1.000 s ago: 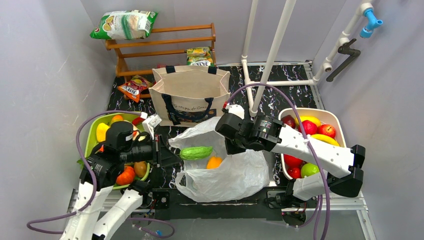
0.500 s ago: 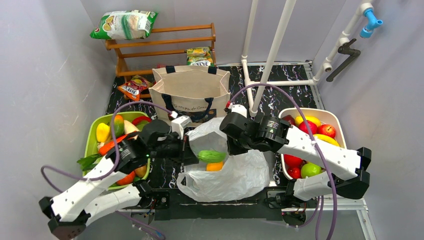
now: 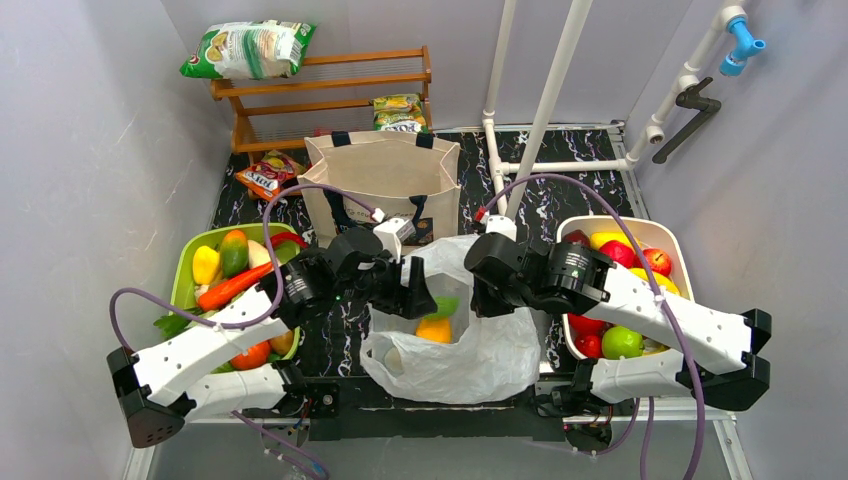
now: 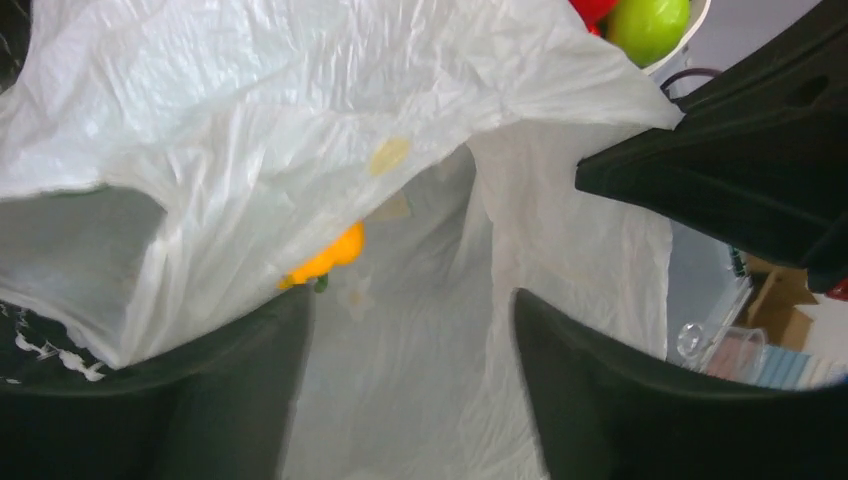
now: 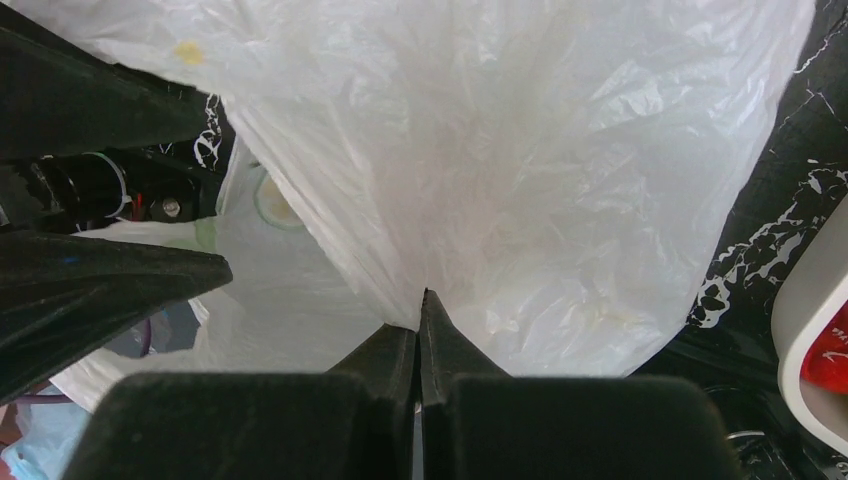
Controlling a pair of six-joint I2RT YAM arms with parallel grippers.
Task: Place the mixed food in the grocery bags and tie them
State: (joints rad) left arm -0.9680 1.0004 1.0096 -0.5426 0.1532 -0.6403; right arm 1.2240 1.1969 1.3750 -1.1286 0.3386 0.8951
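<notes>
The white plastic bag (image 3: 470,350) lies mid-table with its mouth held up. My right gripper (image 3: 488,297) is shut on the bag's rim (image 5: 400,250), its fingertips (image 5: 422,305) pinching the film. My left gripper (image 3: 415,292) hovers open over the bag's mouth, nothing between its fingers (image 4: 230,380). Inside the bag lie a green vegetable (image 3: 444,306) and an orange pepper (image 3: 433,329), the pepper (image 4: 325,258) also showing in the left wrist view. The beige canvas tote (image 3: 380,180) stands upright behind.
A green tray (image 3: 185,270) of fruit and vegetables sits left. A white tray (image 3: 672,236) of apples and bananas sits right. Snack packets lie on the wooden shelf (image 3: 330,82) and a red packet (image 3: 268,178) beside the tote. White pipes (image 3: 545,110) rise behind.
My left arm moved a little right over the bag and opened; the green vegetable lies inside. The right gripper shifted slightly right, holding the rim.
</notes>
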